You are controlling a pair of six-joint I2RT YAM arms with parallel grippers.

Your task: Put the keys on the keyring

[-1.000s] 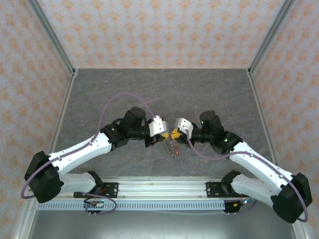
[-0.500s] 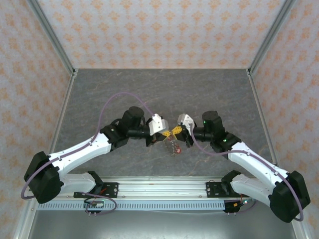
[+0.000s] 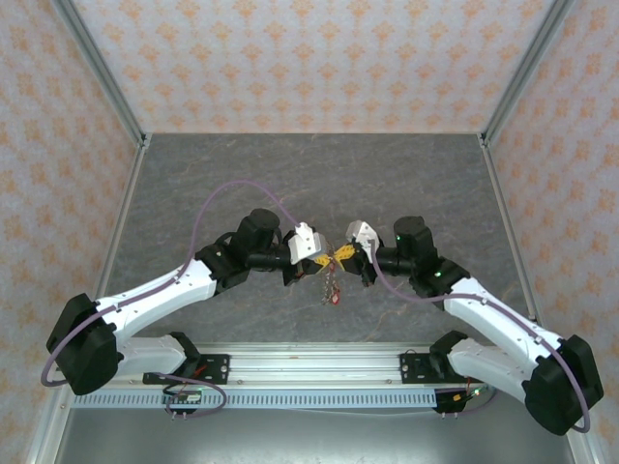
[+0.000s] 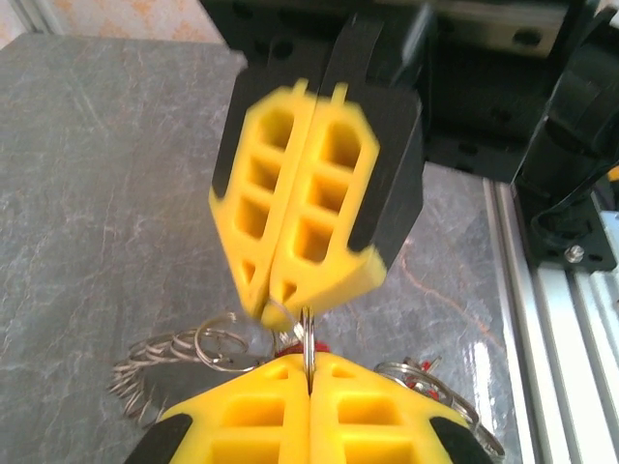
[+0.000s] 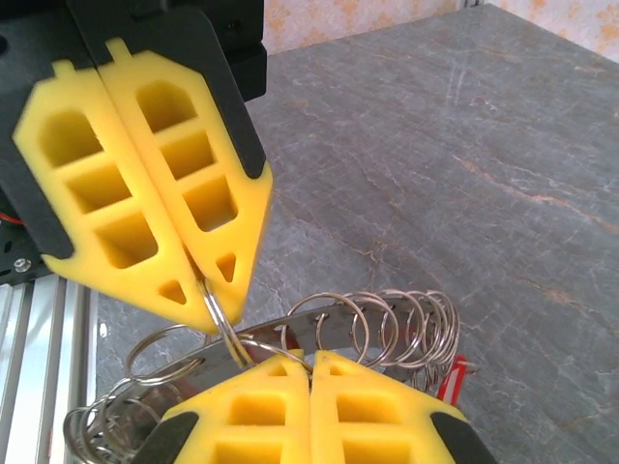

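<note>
Mid-tabletop, tip to tip: left hand (image 4: 309,379) is pressed together, a thin wire loop of the keyring (image 5: 387,324) nipped in the seam at its tips. right hand (image 5: 309,372) likewise pressed together, nose just under the left one's, another loop running into its seam. both grip metal of the same bunch; which exact loop each has, can't tell. yellow pads (image 5: 387,418) sit flush on both. keyring reads as a cluster of grey wire rings strung on a grey band: in right wrist view a row of coils fans out right of the tips, more loops spill to the left. keys (image 3: 332,291) are small bits with red tags buried in the cluster; seen from above they dangle straight below the meeting hands, red tag lowest. whether the bunch brushes the tabletop (image 3: 242,169) or hangs clear, can't tell. both arms reach inward from the near rail (image 3: 309,367) in a shallow V, a purple cable (image 3: 215,198) arcing over each. grey marbled tabletop, patterned walls (image 3: 309,58) on three sides
</note>
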